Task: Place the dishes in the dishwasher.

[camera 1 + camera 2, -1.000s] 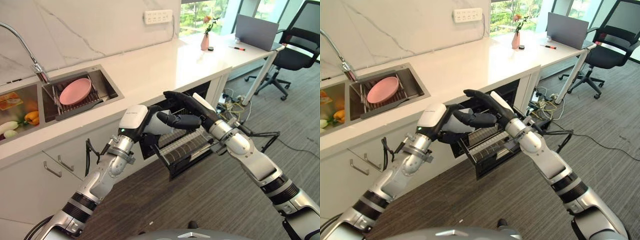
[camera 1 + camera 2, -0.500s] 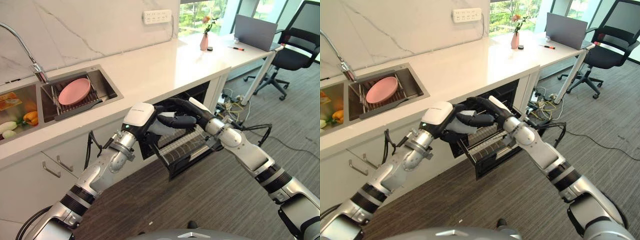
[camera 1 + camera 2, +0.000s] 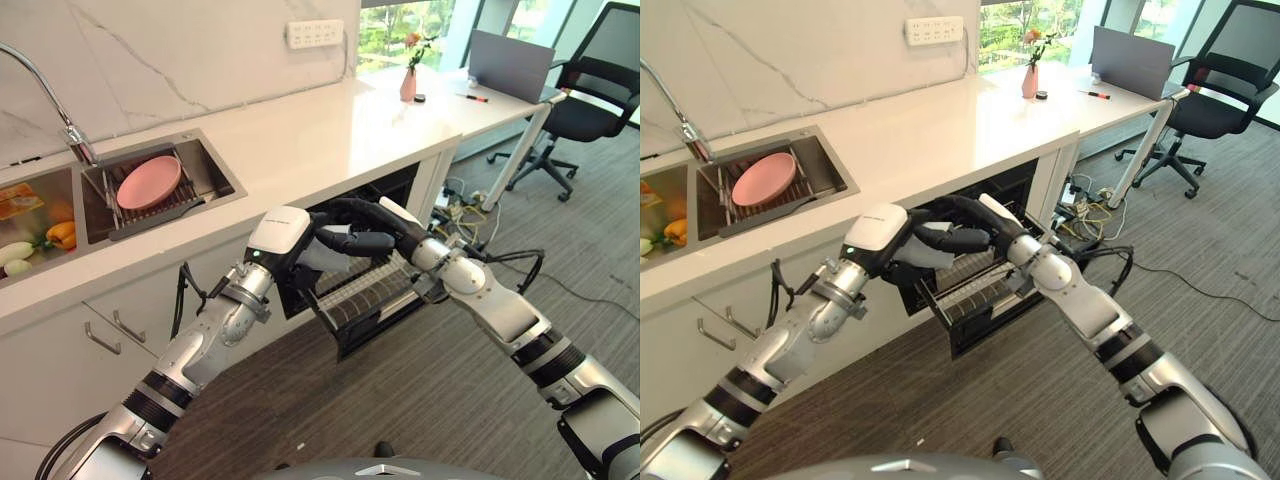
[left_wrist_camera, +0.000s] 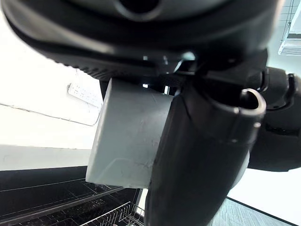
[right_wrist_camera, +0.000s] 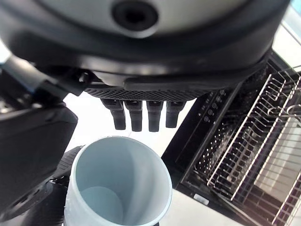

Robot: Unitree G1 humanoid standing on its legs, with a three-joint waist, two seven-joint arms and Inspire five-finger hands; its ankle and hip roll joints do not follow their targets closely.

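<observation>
Cup (image 5: 117, 183) (left robot hand (image 3: 300, 245) gripping) above rack (image 3: 375, 295) edge.

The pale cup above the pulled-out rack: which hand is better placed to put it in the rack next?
Probably the left hand: it is curled around the pale cup, just above the rack. The right hand is beside the cup with straight fingers and no grip on it.

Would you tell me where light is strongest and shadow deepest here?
Left eye view: daylight from the window brightens the white countertop; the black dishwasher's cavity lies in shadow. Left wrist view: the left hand shades the pale grey cup.
</observation>
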